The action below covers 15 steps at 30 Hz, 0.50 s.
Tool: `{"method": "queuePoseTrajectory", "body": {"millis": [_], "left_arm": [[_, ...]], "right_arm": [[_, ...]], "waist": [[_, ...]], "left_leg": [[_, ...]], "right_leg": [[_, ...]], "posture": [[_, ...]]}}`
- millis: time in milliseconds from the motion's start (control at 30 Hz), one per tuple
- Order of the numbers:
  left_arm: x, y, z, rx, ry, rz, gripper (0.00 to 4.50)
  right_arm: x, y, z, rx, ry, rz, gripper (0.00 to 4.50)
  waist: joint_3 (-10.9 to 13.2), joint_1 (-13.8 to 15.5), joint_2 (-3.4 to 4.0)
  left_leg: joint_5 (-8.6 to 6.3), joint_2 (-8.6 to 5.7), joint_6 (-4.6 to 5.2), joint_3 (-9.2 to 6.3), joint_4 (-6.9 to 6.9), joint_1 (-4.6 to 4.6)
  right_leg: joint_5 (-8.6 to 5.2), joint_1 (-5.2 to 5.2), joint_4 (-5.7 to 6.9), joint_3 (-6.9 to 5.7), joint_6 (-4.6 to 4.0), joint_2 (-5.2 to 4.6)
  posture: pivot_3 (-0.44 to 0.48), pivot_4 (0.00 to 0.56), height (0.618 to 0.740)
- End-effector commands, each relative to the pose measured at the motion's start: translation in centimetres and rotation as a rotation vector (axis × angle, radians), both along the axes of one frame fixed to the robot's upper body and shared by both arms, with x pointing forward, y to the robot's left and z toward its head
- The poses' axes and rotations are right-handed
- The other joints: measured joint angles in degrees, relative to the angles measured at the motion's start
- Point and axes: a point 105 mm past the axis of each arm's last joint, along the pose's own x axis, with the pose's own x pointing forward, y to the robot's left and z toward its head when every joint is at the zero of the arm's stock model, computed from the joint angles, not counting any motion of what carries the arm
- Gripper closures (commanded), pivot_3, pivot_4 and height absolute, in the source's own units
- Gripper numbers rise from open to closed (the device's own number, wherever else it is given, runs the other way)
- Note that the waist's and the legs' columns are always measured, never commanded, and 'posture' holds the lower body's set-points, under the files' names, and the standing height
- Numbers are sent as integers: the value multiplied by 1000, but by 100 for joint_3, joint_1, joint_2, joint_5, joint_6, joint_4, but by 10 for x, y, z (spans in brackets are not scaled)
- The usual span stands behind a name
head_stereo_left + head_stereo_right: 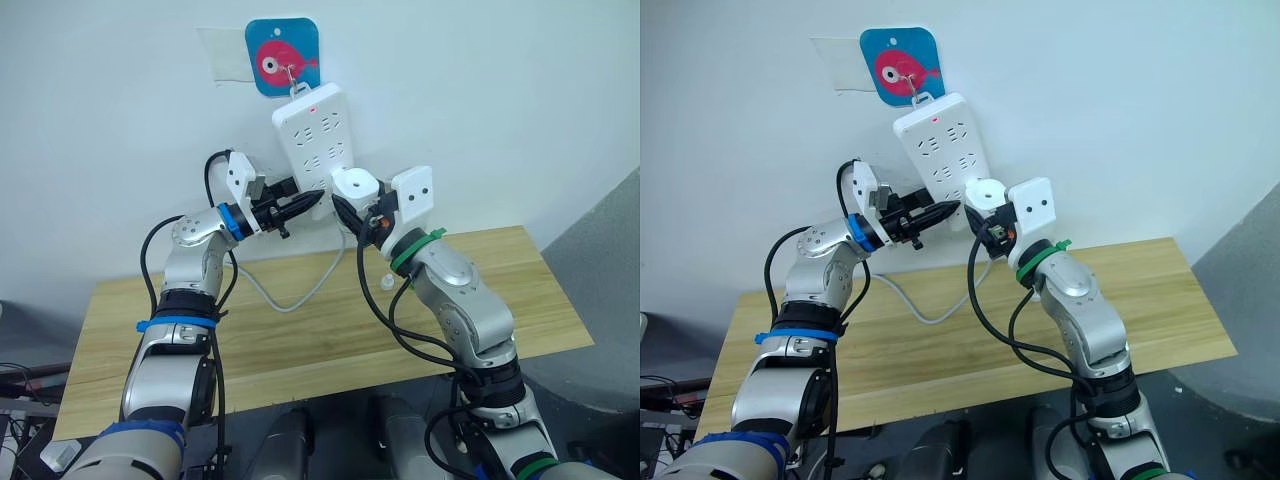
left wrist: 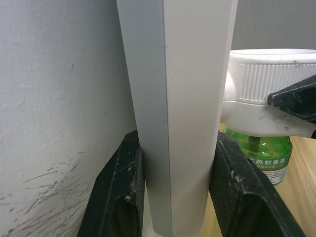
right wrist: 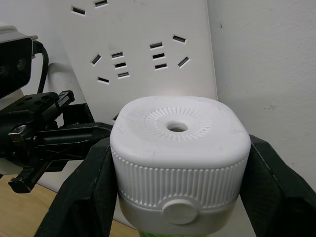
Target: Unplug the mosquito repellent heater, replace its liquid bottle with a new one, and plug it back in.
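The right gripper (image 3: 177, 163) clasps the heater (image 3: 178, 143) between its two black fingers (image 3: 81, 187), one on each ribbed side of the white cap, vent hole facing the wrist camera. A green bottle (image 2: 264, 153) hangs beneath the heater, seen in the left wrist view.

The heater sits at the lower end of the power strip (image 1: 315, 135), which hangs tilted on the white wall from a hook on a blue fish sticker (image 1: 283, 57). Whether its prongs are seated in a socket or just clear of the strip cannot be told.

The left gripper (image 2: 177, 192) is closed on the strip's lower edge, one finger (image 2: 121, 192) behind it against the wall (image 2: 59, 98) and the other on its front face. In the head views the left fingertips (image 1: 305, 205) lie just beside the heater, the two grippers nearly meeting at the strip's bottom.

A grey cable (image 1: 290, 290) drops from the strip to the wooden table (image 1: 300, 330) below. A red light (image 1: 313, 109) glows near the strip's top.
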Motion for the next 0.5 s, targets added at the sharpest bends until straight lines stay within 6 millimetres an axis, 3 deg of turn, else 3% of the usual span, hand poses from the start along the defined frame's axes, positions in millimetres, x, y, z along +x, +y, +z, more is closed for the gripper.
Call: {"method": "queuePoseTrajectory", "body": {"millis": [33, 233, 400, 500], "left_arm": [[-11, -24, 11, 38, -74, -107, 3122], [-10, -22, 10, 39, -71, -100, 3122], [-9, -21, 13, 24, -70, -87, 3122], [-8, -20, 11, 30, -71, -82, 3122]], "right_arm": [[3, 3, 18, 13, -53, -4, 1580], [2, 0, 22, -4, -56, 15, 1580], [-3, -5, 11, -18, -33, 9, 25], [-7, -12, 6, -19, -16, -1, 25]], "waist": [[-1, 0, -1], [-1, 0, -2], [-5, 64, -7], [-5, 105, -7]], "left_leg": [[0, 0, 0, 0, 0, 0], [0, 0, 0, -1, 0, 0], [1, -4, -1, -13, -6, -8], [5, -6, -10, -10, -15, -18]], "right_leg": [[0, 0, 0, 0, 0, 0], [0, 0, -1, -2, 0, 0], [-1, 1, -12, -14, 0, -1], [-9, -3, -29, -14, 9, -4]], "posture": [[-93, 202, 740], [-96, 203, 740], [-95, 207, 740], [-95, 207, 740]]}}
